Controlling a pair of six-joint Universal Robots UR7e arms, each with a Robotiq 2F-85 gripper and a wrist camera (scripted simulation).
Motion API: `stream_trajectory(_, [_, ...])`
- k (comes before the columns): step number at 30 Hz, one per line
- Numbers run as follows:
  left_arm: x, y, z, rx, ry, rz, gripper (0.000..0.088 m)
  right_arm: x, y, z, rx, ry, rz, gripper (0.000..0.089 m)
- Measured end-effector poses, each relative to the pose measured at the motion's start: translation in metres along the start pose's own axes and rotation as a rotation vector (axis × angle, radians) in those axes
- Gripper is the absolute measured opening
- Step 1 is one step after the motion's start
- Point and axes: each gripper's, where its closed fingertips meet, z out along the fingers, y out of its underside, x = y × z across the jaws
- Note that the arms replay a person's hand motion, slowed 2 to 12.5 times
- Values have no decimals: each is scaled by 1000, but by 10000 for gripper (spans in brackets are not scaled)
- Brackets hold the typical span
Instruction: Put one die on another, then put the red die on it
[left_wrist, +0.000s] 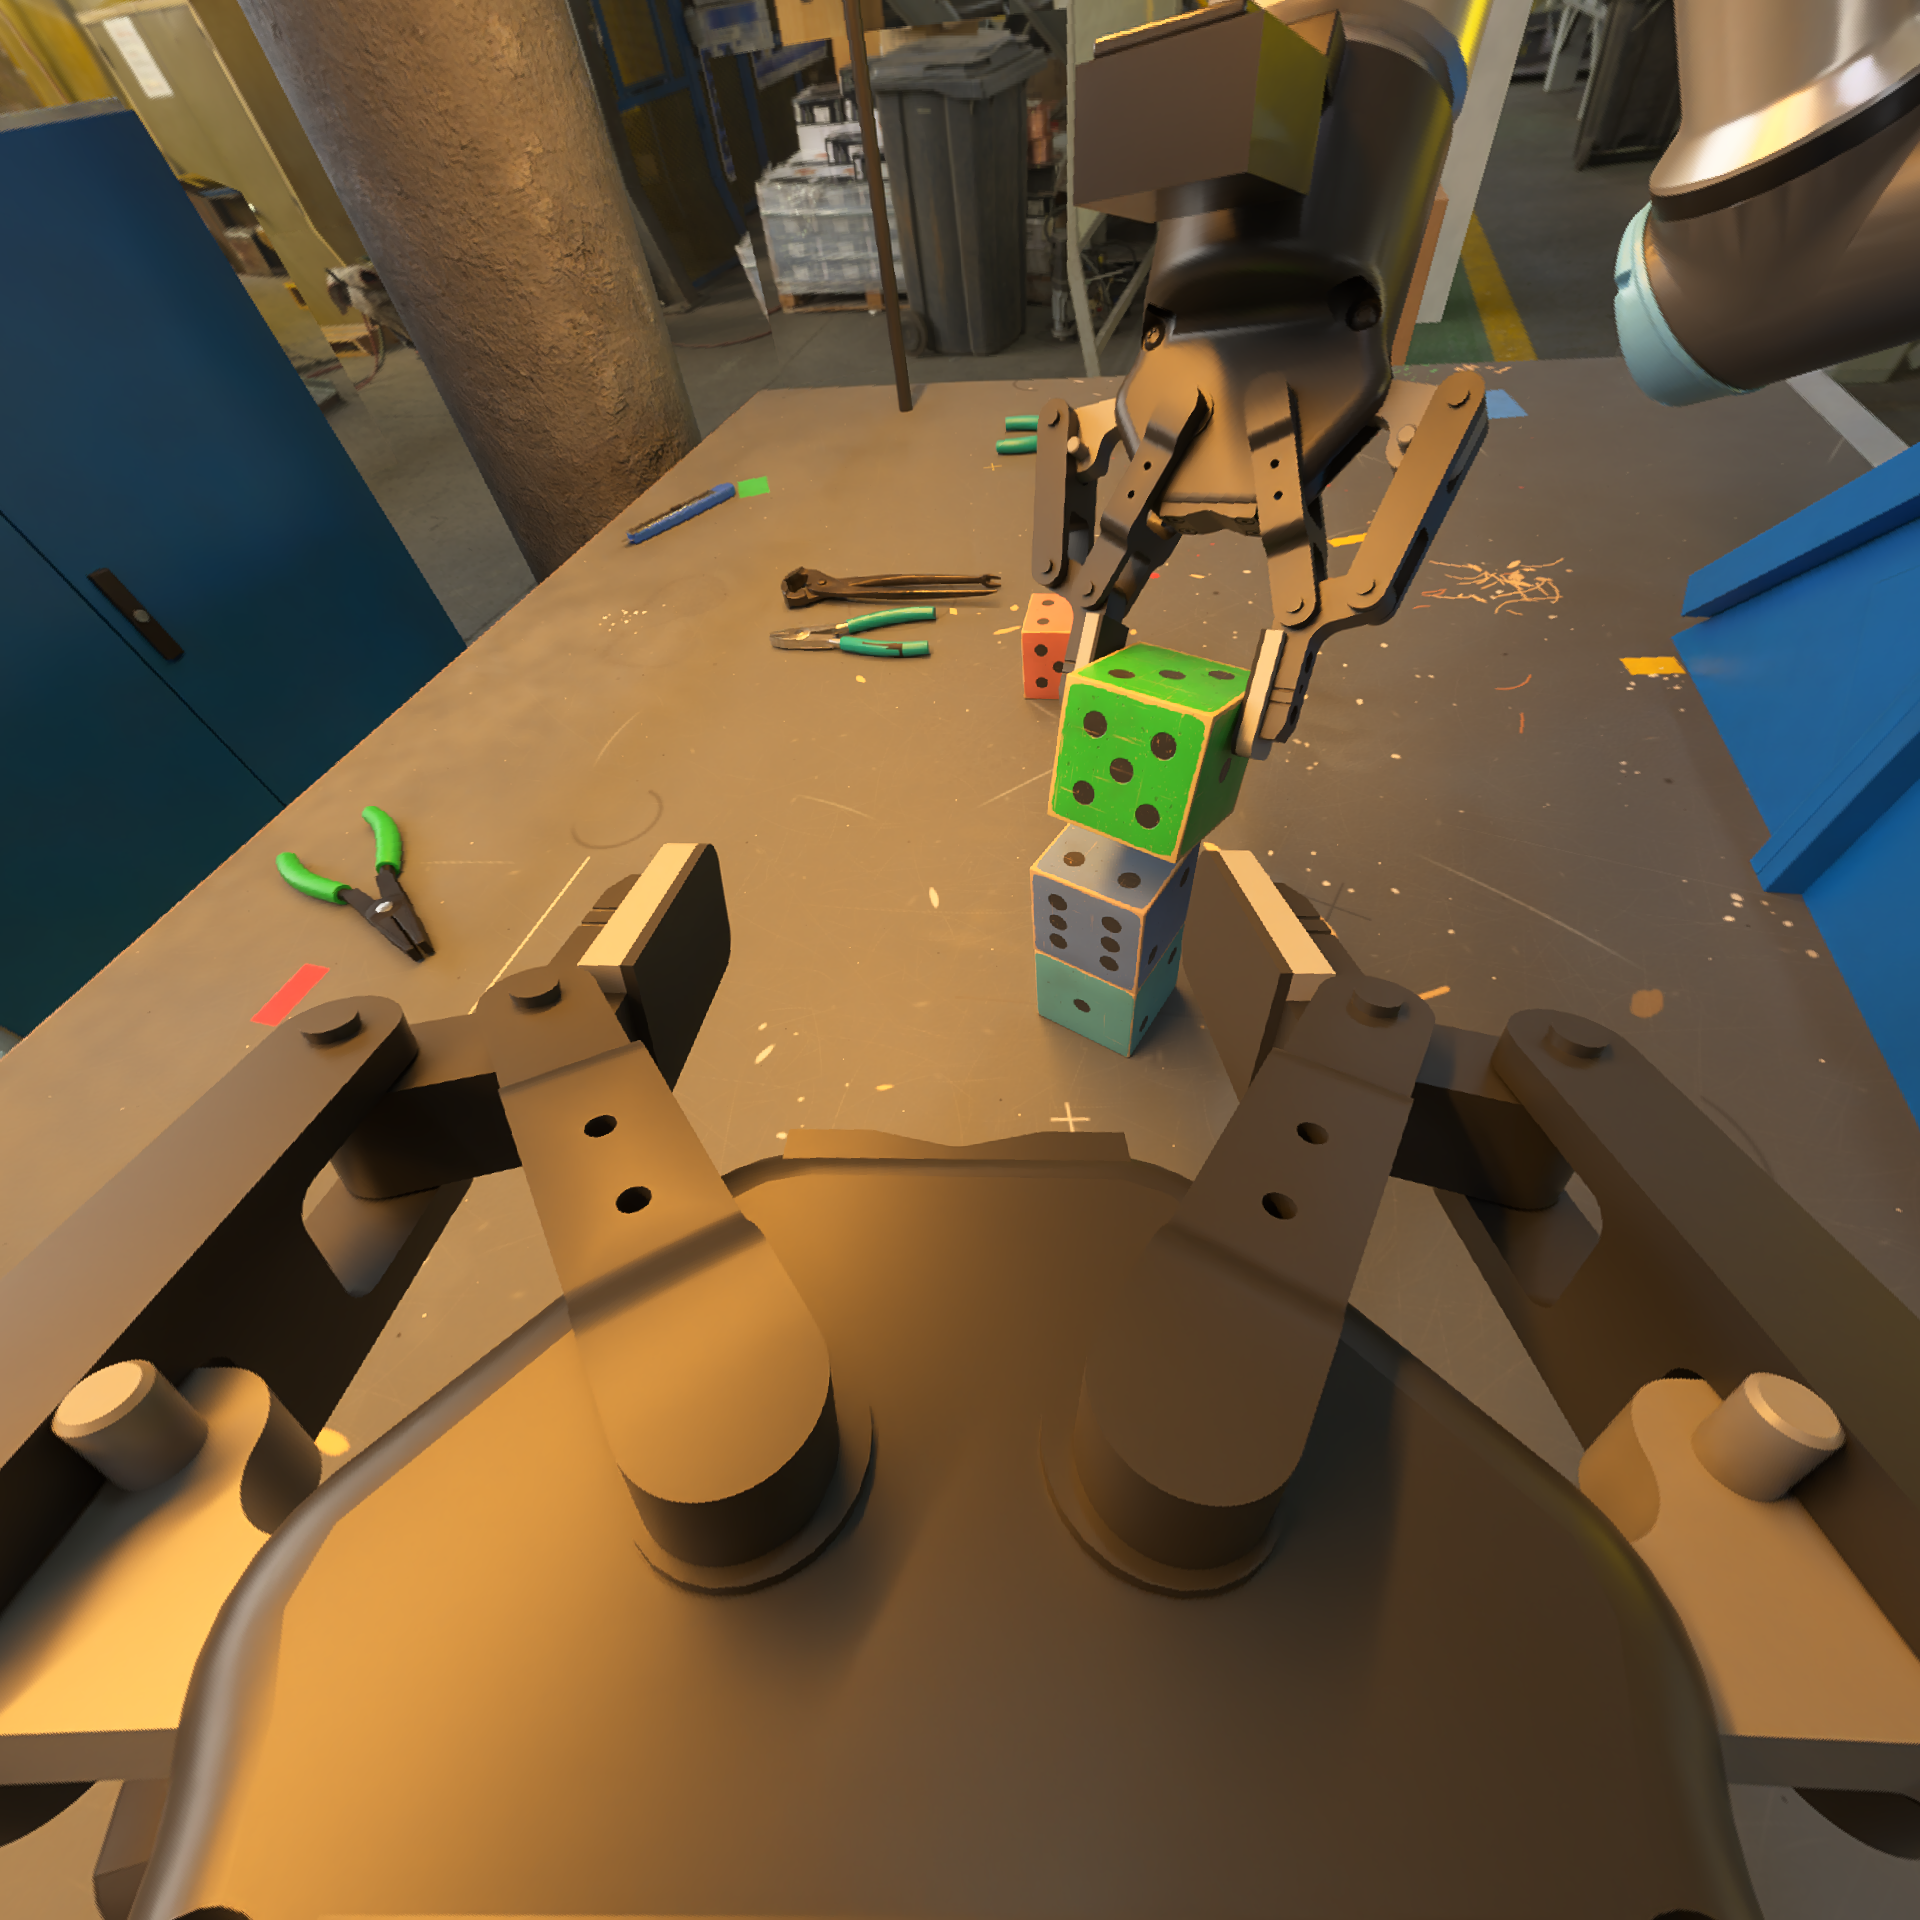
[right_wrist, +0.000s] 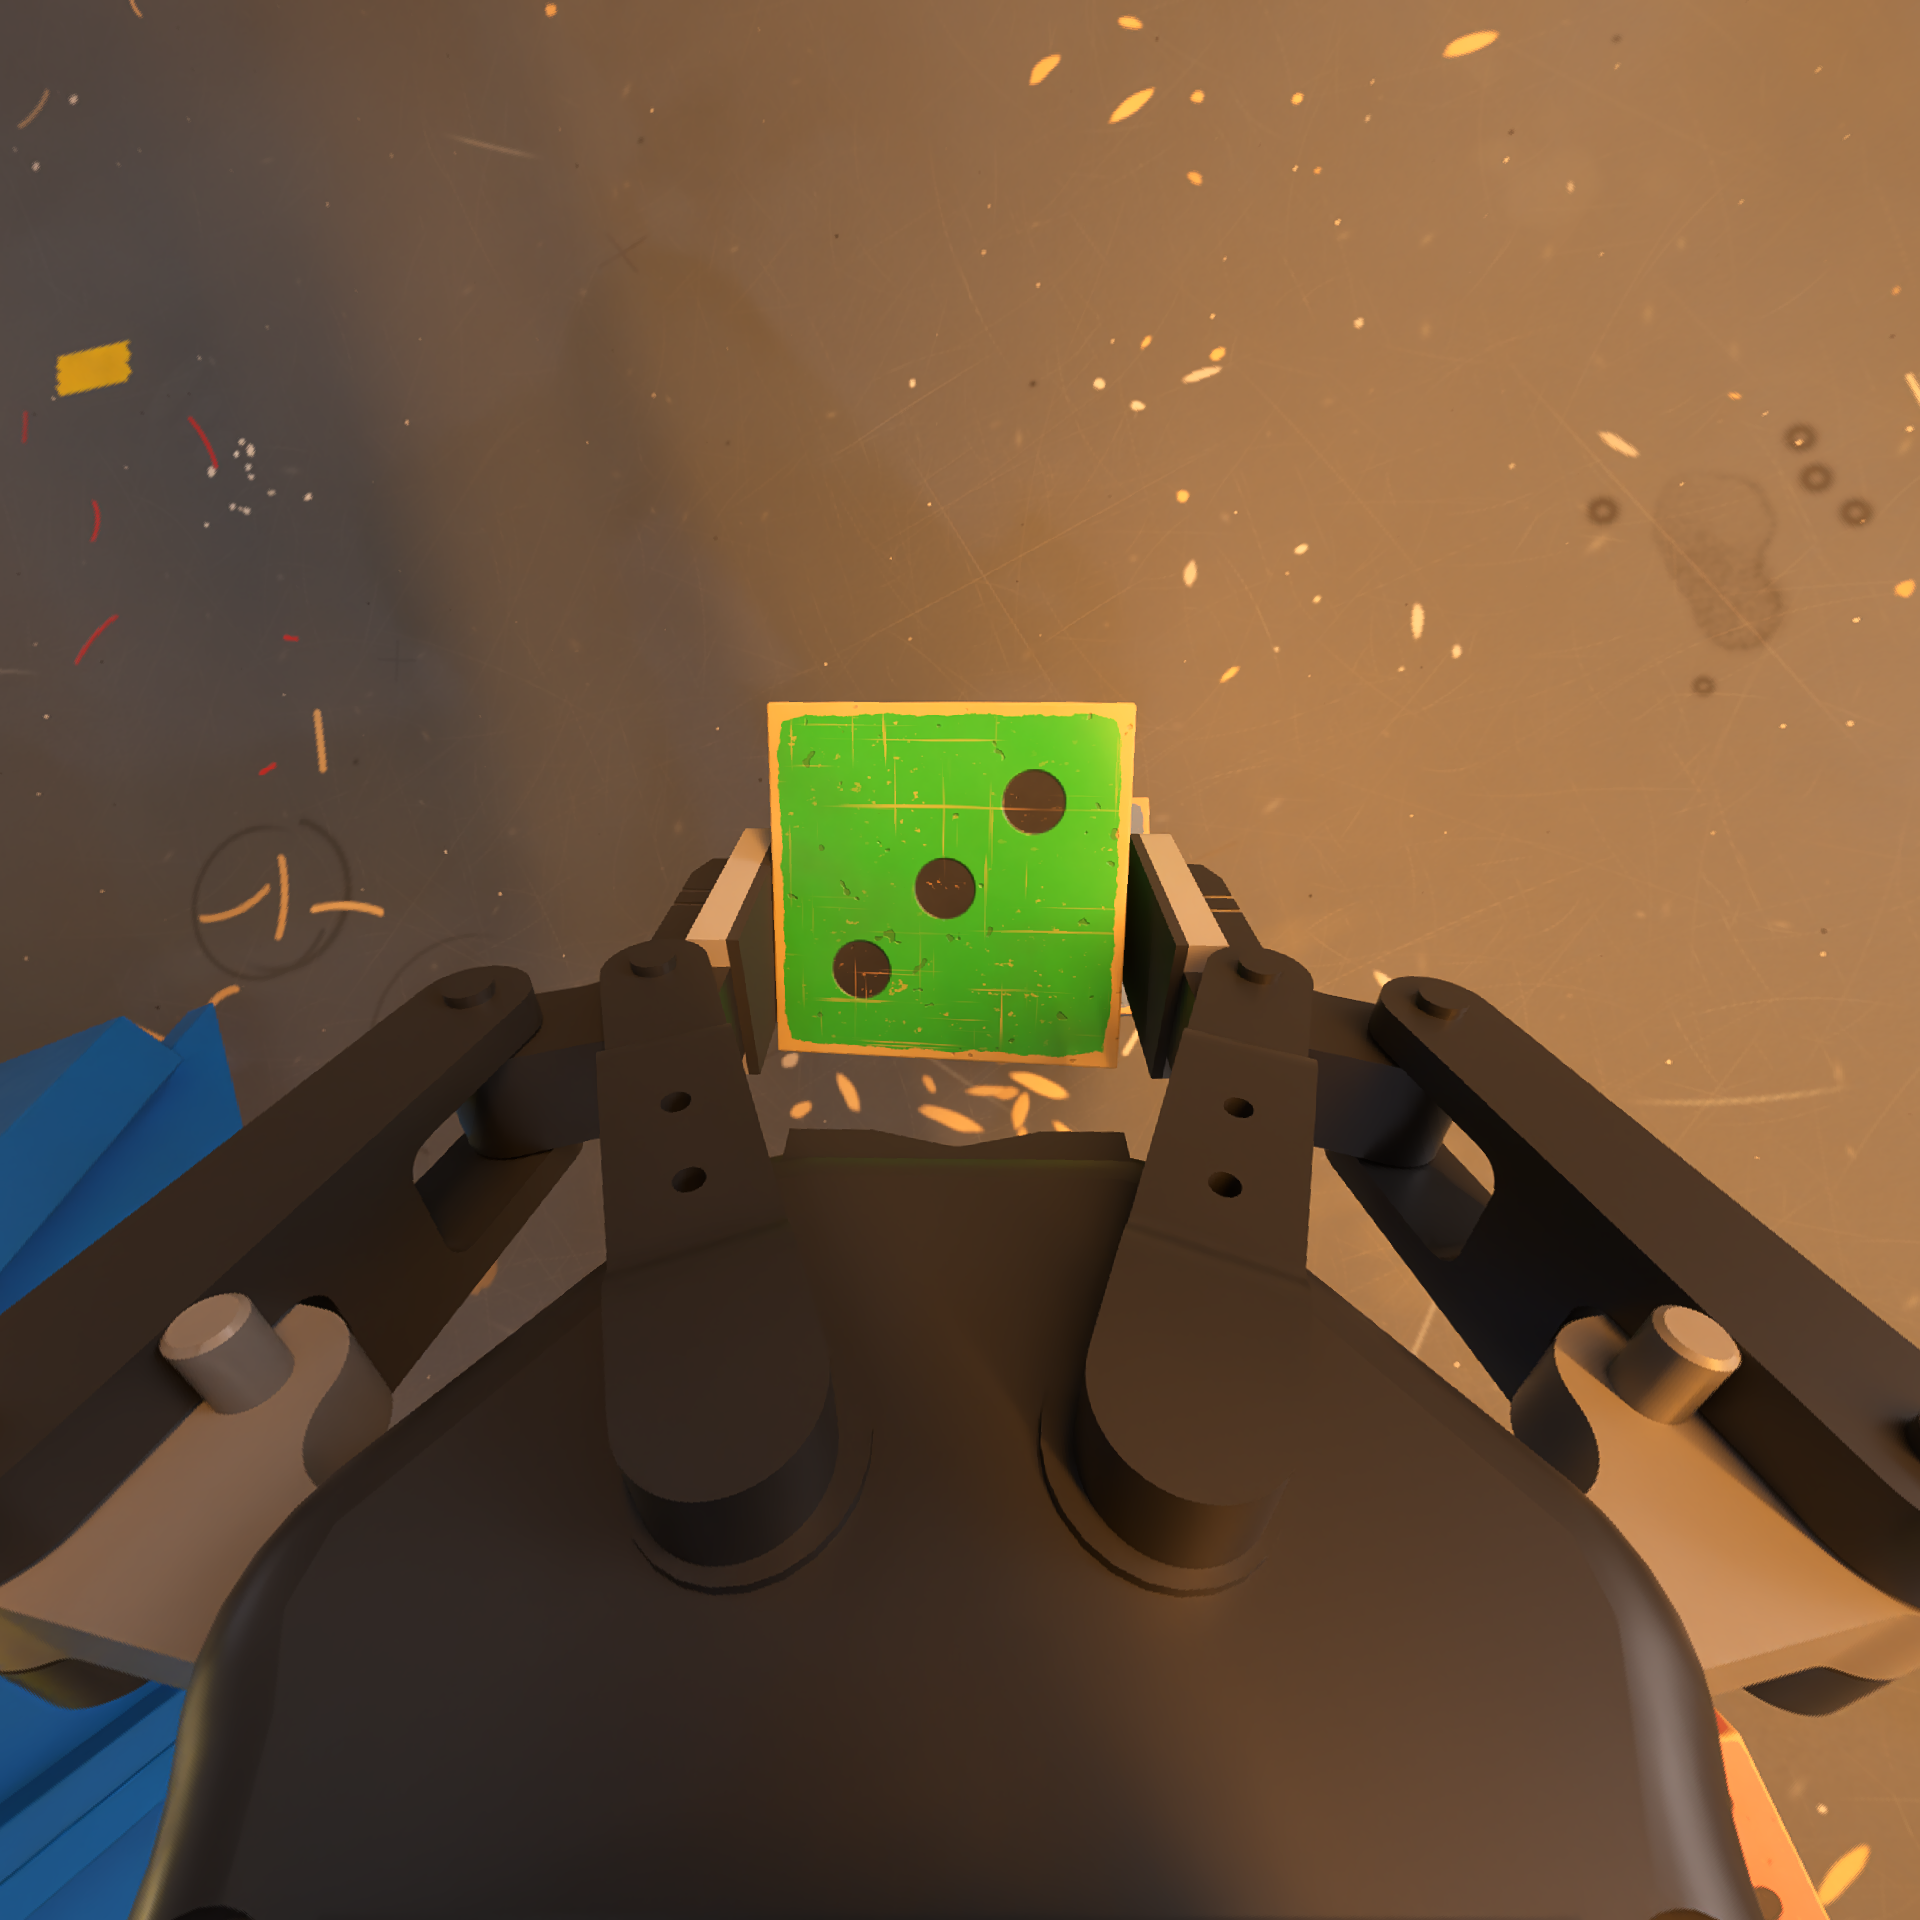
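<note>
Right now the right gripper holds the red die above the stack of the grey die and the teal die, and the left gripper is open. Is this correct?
One detail is wrong: the right gripper holds the green die, not the red one. The left wrist view shows the red die on the table behind the stack. The grey die does sit on the teal die, and the left gripper is open.

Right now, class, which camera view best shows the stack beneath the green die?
The left wrist view: the green die sits tilted on a grey-blue die atop a teal die, right gripper around it. The right wrist view shows only the green die's top, hiding the stack.
</note>
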Motion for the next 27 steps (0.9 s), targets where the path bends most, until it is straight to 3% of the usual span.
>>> stream_trajectory(14, [0, 2, 1, -13, 1, 6, 764, 6, 8, 8, -82, -2, 14, 545])
stream_trajectory(27, [0, 3, 2, -16, 3, 10, 761, 10, 8, 11, -86, 0, 17, 545])
